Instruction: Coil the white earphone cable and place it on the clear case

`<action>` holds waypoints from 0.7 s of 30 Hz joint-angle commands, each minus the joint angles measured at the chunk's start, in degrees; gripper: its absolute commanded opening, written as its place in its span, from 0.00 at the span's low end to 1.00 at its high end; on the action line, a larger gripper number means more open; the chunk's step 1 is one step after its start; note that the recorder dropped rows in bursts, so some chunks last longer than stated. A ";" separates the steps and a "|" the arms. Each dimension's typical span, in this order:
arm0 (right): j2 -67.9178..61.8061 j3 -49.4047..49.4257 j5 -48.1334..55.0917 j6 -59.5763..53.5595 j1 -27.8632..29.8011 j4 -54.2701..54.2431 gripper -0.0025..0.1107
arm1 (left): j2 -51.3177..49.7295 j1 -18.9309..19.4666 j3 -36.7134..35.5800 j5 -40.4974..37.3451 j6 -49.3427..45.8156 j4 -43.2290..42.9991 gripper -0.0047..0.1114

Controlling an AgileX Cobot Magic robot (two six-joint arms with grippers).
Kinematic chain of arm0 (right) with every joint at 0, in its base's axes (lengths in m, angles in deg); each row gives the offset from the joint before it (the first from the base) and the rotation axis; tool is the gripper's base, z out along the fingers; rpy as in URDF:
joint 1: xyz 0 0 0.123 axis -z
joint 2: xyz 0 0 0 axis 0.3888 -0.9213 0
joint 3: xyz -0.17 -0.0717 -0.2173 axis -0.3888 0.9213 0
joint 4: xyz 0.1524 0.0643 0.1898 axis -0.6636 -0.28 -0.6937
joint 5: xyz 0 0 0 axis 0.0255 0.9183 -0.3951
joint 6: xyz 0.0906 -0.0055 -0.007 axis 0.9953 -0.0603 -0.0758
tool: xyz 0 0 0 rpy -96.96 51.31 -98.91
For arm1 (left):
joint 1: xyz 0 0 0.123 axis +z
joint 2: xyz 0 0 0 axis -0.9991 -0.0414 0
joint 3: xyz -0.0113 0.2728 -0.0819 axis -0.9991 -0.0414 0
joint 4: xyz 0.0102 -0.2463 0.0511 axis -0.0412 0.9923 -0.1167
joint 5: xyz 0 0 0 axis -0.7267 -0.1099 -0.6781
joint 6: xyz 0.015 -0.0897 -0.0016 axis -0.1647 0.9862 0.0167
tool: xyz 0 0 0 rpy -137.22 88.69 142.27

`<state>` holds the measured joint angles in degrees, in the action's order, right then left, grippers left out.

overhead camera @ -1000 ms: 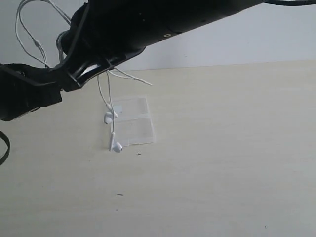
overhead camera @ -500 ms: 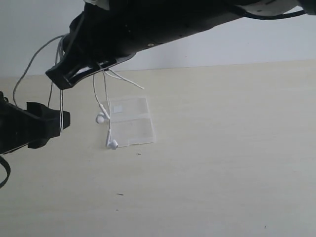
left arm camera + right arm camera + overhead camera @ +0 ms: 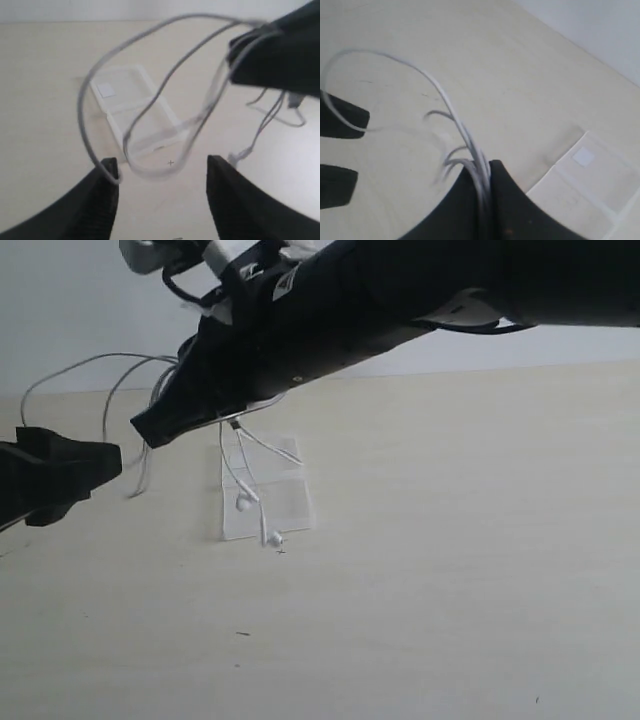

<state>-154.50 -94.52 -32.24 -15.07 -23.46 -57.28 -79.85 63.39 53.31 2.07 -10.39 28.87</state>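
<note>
Pale wood-tone table (image 3: 450, 540) fills the exterior view

Right arm (image 3: 400, 300): biggest thing in frame. It reaches across the middle from upper right and slopes down to the left. Right gripper (image 3: 160, 430) is at its tip, above the table. In the right wrist view its fingers are pressed together on a bundle of several strands of the cable (image 3: 81, 105), so this arm carries the coil

Left gripper (image 3: 100, 460): just left of the right one, roughly level and pointing toward it; near, not touching. In the left wrist view the jaws stand wide apart. A slack loop sags through the gap and lies against one fingertip (image 3: 111, 169). By the look it is hooked, not pinched

Case (image 3: 290, 505): flat on the table, opened out, long axis running away from the camera, label (image 3: 106, 90) on one half. It lies below and just right of the right gripper, farther from the left. Right arm is the nearer

Cable: loops arch up and leftward between the two grippers, and the tail drops from the right gripper toward the case

Earbuds (image 3: 243, 502): one over the case's near half, the other at its near edge. Resting or hanging clear, cannot tell

Judgement: the placing turns on that down-and-right offset. The right gripper must come over the case and lower, and the loop must slip off the left fingertip first or it will drag
</note>
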 commanded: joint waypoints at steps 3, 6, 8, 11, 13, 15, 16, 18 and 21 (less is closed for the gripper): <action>-3.36 -0.40 -1.81 0.23 0.37 -1.02 0.02 | 1.09 0.13 0.90 1.74 -0.23 -0.83 0.49; -3.38 -0.40 -4.08 0.23 0.37 1.47 0.02 | 1.09 0.13 0.90 -0.11 -0.23 -0.83 0.49; -3.24 -0.40 -5.65 1.84 0.74 1.97 0.02 | 1.09 0.13 0.90 -2.15 -0.23 -0.83 0.48; -3.24 -0.40 -5.75 8.38 2.78 1.97 0.02 | 1.09 0.13 0.90 -6.54 -0.23 -0.83 0.38; -3.24 -0.40 -4.80 10.88 4.55 2.12 0.02 | 1.43 0.24 0.90 -8.98 -0.23 -1.12 0.28; -3.24 -0.40 -3.86 11.33 6.36 2.12 0.02 | 1.67 0.24 0.90 -9.39 -0.23 -1.54 0.17; -3.24 -0.40 -3.38 11.33 6.93 2.12 0.02 | 1.80 0.24 0.90 -9.27 -0.23 -1.87 0.12; -3.24 -0.40 -2.84 11.33 8.11 2.12 0.02 | 1.87 0.24 0.90 -8.73 -0.37 -1.94 0.04; -3.35 -0.40 -3.03 11.68 9.51 1.88 0.02 | 1.87 0.24 0.90 -9.68 -0.48 -1.94 0.04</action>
<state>-158.03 -94.52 -35.08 -4.07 -15.21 -55.64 -78.41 63.39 53.84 -6.66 -10.49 27.38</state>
